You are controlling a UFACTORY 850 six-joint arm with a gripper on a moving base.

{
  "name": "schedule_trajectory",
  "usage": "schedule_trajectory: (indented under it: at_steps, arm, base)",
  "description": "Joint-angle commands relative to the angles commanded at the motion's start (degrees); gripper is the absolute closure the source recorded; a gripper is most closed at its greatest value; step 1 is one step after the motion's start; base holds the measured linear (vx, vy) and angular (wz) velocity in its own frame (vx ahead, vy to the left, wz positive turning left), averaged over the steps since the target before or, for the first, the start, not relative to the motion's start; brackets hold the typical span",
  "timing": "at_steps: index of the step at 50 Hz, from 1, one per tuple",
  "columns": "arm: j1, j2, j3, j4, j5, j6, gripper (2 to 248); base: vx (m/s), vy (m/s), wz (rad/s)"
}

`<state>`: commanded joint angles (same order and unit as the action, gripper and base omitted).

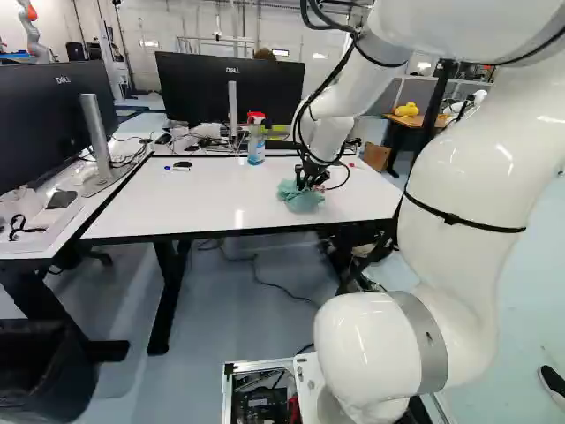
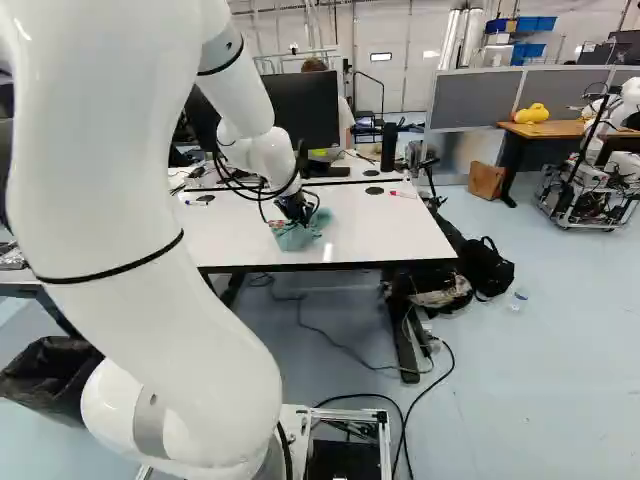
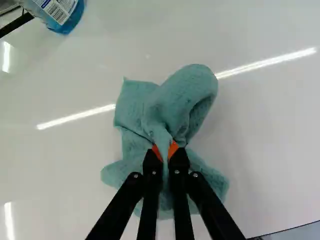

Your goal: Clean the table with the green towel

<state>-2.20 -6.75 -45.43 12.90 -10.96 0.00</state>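
Left base view shows the big white arm (image 1: pixel 459 177) close by, reaching over the white desk (image 1: pixel 177 212). Right of the middle, nearer the front edge, the green towel (image 3: pixel 175 107) lies all bunched up. The gripper (image 1: pixel 309 179) is pinching a fold of it between its orange pads (image 3: pixel 172 149). Farther back, a spray bottle (image 1: pixel 256 146) stands near the far edge. A red pen (image 2: pixel 403 194) lies by the far right corner. Behind is a black screen (image 1: pixel 229 88).
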Motion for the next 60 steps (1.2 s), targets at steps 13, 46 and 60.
schedule_trajectory:
  at_steps: [13, 46, 60]
  arm:
    - [-0.36, 3.58, 3.90, 0.00, 0.00, 0.00, 220]
    - [-6.97, 7.81, 8.31, 0.00, 0.00, 0.00, 220]
    - [-8.81, 6.26, 6.73, 0.00, 0.00, 0.00, 220]
  base:
    - [0.000, 0.000, 0.000]
    - [0.000, 0.000, 0.000]
    - [0.000, 0.000, 0.000]
